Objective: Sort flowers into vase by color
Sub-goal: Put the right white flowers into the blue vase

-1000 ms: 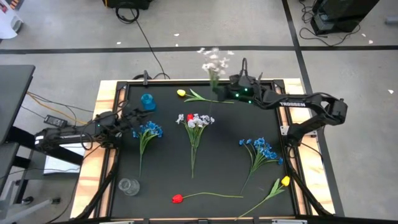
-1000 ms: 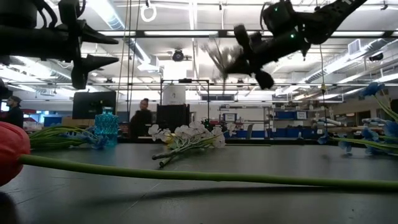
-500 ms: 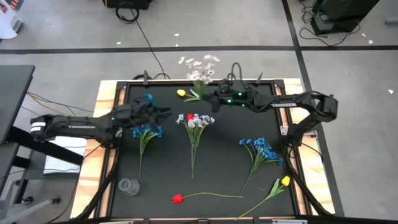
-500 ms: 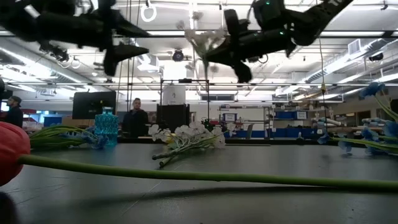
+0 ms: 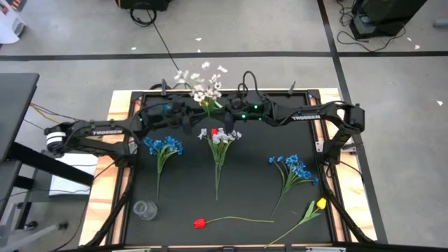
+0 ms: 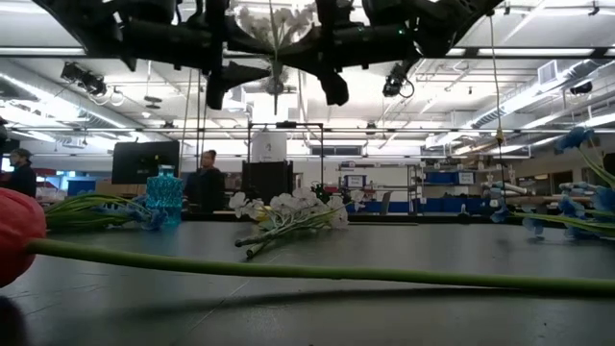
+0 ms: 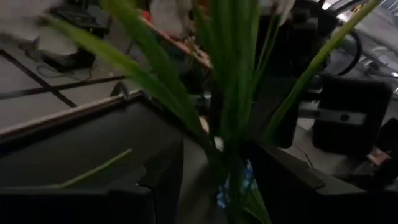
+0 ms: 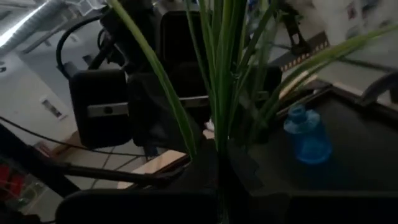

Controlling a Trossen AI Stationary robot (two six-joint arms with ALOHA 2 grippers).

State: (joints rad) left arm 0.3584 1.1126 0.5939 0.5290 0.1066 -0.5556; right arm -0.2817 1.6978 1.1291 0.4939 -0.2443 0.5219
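Note:
A spray of small white blossoms (image 5: 199,84) on green stems stands upright in the air over the far middle of the table, its blossoms (image 6: 274,21) topmost. My right gripper (image 5: 218,112) is shut on its stems. My left gripper (image 5: 190,115) has come in from the table's left and is open, its fingers (image 7: 158,180) standing on either side of the same stems (image 7: 230,118). The blue vase (image 8: 308,134) stands on the table near the far left corner. A clear glass vase (image 5: 145,209) stands near the near left corner. My right gripper (image 8: 217,183) pinches the bunched lower stems (image 8: 219,140) of the white spray between its two fingers. The spray is lifted clear of the table and rises upright from the hold, its leaves fanning out. My left gripper: whether its fingers touch the stems I cannot tell.
Lying on the black table: a white spray with a red bloom (image 5: 220,136) in the middle, blue sprays at left (image 5: 164,147) and right (image 5: 294,168), a red tulip (image 5: 201,223) and a yellow tulip (image 5: 320,204) near the near edge. People stand in the room beyond.
My right gripper has carried the white spray along the far edge toward the table's left. My left gripper has risen and moved right and toward the far edge until it meets the spray's stems. The spray has stayed upright and clear of the table.

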